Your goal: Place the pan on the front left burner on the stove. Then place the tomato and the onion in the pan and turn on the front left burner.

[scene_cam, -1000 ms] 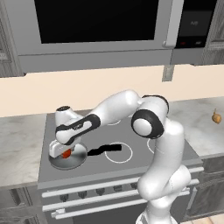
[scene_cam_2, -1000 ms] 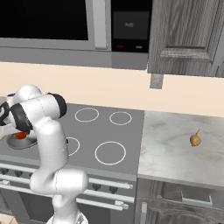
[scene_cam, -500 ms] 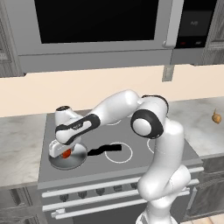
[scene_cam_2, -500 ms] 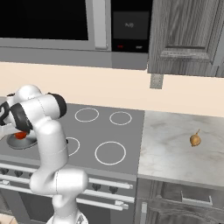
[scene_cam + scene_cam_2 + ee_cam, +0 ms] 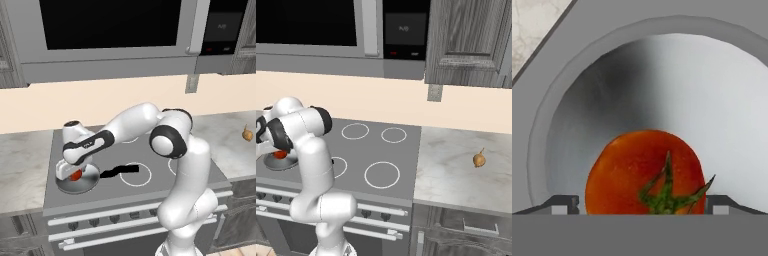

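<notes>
1. Tomato (image 5: pixel 644 172) sits inside the pan (image 5: pixel 722 100), low between our two fingertips (image 5: pixel 562 204); from the left base view it shows as a red spot (image 5: pixel 75 175) on the steel dish (image 5: pixel 85 184).
2. We read the gripper (image 5: pixel 69 171) as spread, a fingertip standing off each side of the fruit. Whether the pads are quite clear of the skin we cannot say for sure, since the lower part of the fruit is hidden.
3. Risk one: if a pad clings to the tomato as we lift, the fruit could roll across the shiny floor of the pan or hop its shallow rim onto the stove (image 5: pixel 150 190).
4. Risk two: a slanted retreat could knock the rim and slide the pan off the front left burner, which now lies hidden beneath it. A straight rise looks safest.
5. Risk three: the black handle (image 5: pixel 119 171) points toward the arm, and a low swing to the right could catch it and spin the pan.
6. Onion (image 5: pixel 479 159) lies well apart on the marble counter (image 5: pixel 456 170) to the right; a long reach, and its rounded bulb may squirt from the fingers if pinched off-centre.
</notes>
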You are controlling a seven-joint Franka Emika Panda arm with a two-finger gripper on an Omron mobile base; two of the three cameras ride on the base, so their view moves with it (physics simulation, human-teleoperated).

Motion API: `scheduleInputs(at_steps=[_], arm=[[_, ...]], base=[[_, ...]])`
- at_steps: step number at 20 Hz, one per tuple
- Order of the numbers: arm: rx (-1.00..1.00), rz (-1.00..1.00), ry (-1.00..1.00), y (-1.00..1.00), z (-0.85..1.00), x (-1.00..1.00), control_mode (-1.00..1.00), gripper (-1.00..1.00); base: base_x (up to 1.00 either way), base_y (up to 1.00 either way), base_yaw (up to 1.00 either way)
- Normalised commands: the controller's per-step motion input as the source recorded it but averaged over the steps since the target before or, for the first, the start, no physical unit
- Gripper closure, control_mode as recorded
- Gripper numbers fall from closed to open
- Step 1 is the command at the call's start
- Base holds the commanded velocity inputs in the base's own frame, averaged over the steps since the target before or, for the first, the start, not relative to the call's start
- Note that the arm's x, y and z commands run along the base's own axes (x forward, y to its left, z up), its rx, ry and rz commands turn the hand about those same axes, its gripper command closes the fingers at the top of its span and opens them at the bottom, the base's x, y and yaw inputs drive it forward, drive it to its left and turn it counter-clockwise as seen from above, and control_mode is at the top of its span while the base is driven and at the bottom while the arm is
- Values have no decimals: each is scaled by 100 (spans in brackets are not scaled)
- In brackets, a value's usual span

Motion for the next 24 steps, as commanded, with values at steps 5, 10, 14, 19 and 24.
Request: scheduleInputs(at_steps=[5, 10, 14, 19, 24], arm=[[0, 0, 0, 0, 42, -1, -100, -100], [0, 0, 0, -10, 47, 0, -100, -100], [0, -3, 3, -66, 16, 0, -100, -100], [0, -7, 8, -92, 4, 0, -100, -100], [0, -7, 6, -90, 6, 0, -100, -100]], base=[[0, 0, 0], [0, 0, 0], [0, 0, 0], [0, 0, 0], [0, 0, 0]])
